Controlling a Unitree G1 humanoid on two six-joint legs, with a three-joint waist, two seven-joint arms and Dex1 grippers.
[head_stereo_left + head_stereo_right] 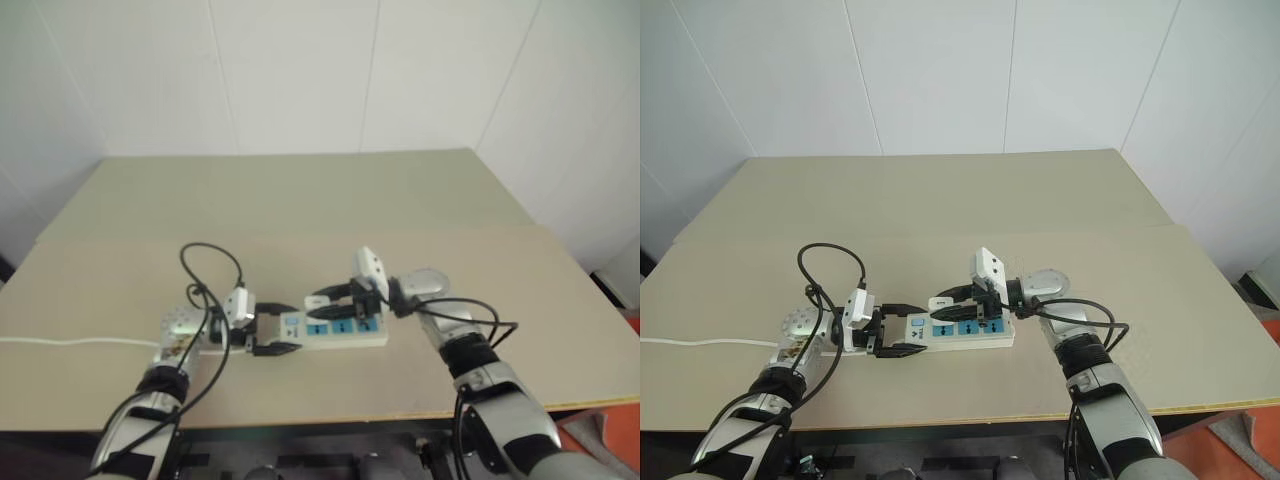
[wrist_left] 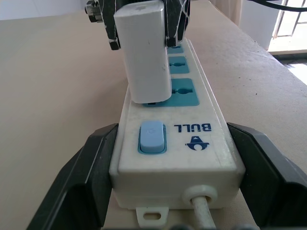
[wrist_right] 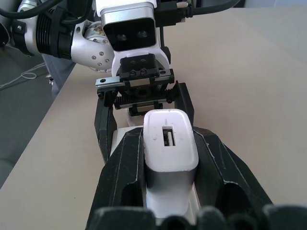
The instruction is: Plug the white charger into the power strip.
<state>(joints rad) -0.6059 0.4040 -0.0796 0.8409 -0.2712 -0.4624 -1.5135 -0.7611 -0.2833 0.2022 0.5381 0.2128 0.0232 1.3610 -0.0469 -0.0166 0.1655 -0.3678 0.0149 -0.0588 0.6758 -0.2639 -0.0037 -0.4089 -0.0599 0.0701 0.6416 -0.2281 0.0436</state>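
Between the two black fingers of the right hand [image 3: 170, 191] sits the white charger [image 3: 169, 143], pinched on both flanks, its slotted end face turned toward the wrist camera. From the left wrist view the charger [image 2: 144, 52] stands upright over the power strip [image 2: 175, 143], its lower end at the blue-faced outlet nearest the switch; whether its prongs are seated in the outlet cannot be told. Two more blue outlets run on behind it along the strip.

Facing it from the other end, the left hand [image 2: 175, 163] has its fingers spread wide around the switch end of the strip, one black finger [image 2: 91, 167] along each long side, close against the strip's walls. A pale blue rocker switch [image 2: 152, 137] and a printed brand mark lie on the strip's top between those fingers, and the white cord [image 2: 201, 211] leaves the end wall just below.

In the head views the two hands point toward each other along the strip [image 1: 335, 333], which lies flat near the front of the pale surface [image 1: 300, 200]. Its white cord [image 1: 60, 342] trails off toward the robot's left edge. Black cables loop above the left wrist [image 1: 215, 262], and white wall panels rise behind the surface.
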